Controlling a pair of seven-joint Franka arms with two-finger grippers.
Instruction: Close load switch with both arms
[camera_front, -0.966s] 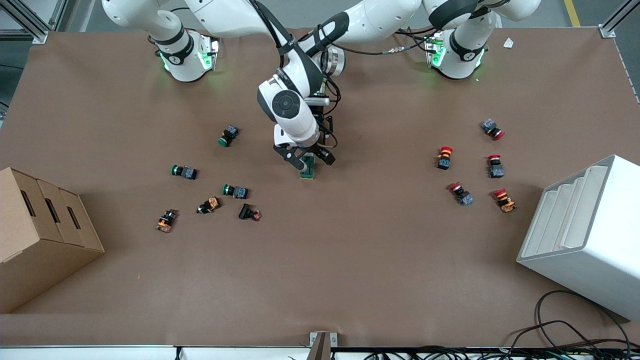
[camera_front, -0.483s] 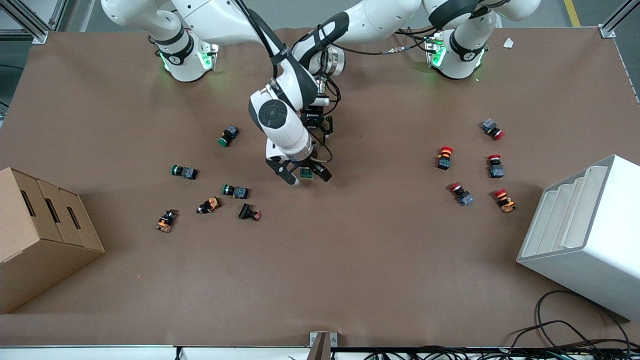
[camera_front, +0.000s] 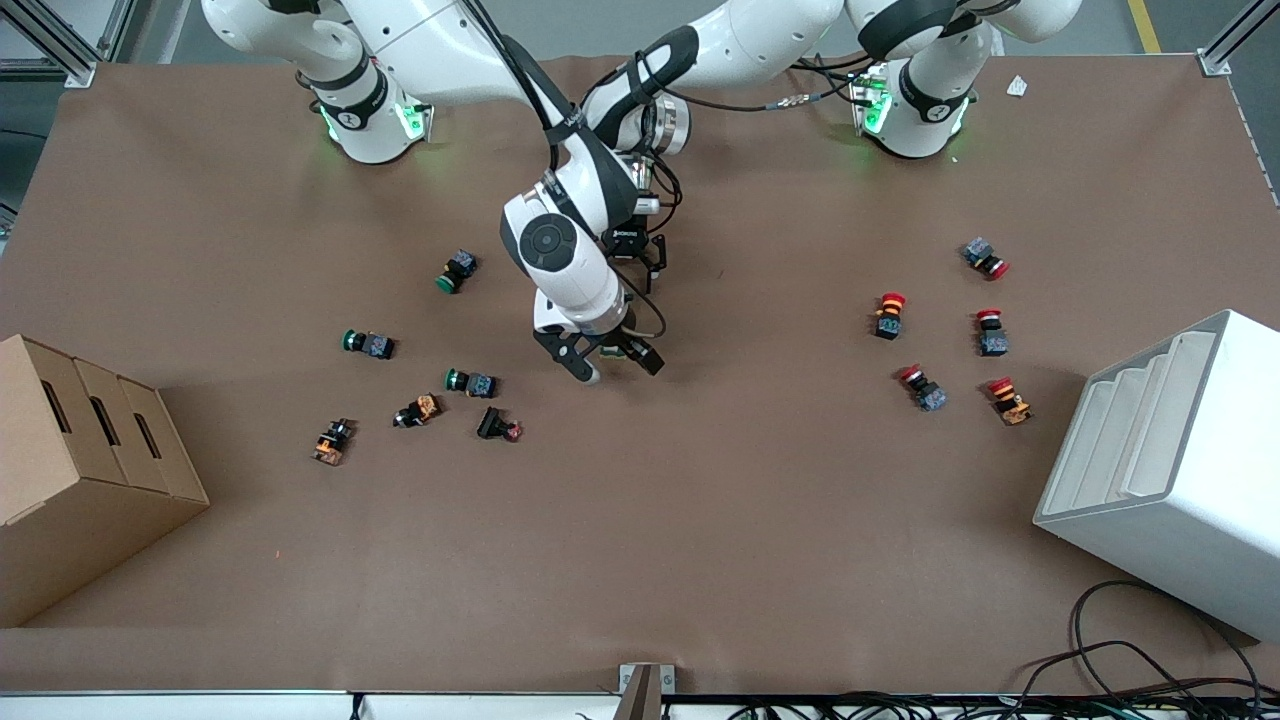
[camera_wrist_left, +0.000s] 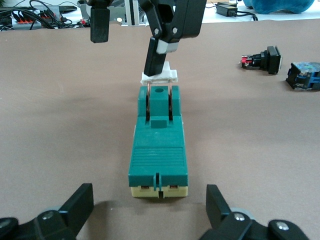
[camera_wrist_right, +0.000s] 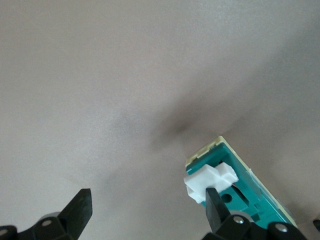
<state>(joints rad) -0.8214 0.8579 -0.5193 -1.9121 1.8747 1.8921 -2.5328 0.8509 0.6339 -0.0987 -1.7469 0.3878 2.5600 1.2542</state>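
The load switch (camera_wrist_left: 159, 150) is a dark green block with a cream base, lying flat at the table's middle. Its white lever (camera_wrist_left: 160, 76) is at the end away from my left gripper. In the front view only a sliver of the switch (camera_front: 612, 351) shows under my right gripper (camera_front: 608, 364). My right gripper (camera_wrist_right: 147, 207) is open over the lever end, and one finger (camera_wrist_right: 215, 205) touches the white lever (camera_wrist_right: 207, 182). My left gripper (camera_wrist_left: 150, 215) is open, low at the switch's cream end without touching it; in the front view it (camera_front: 638, 262) sits just past the right wrist.
Several green and orange push-buttons (camera_front: 470, 382) lie toward the right arm's end, and several red ones (camera_front: 920, 387) toward the left arm's end. A cardboard box (camera_front: 80, 470) and a white stepped rack (camera_front: 1170, 470) stand at the table's two ends.
My right gripper has moved along the load switch to its lever end and now hides most of it in the front view. The left gripper has barely moved.
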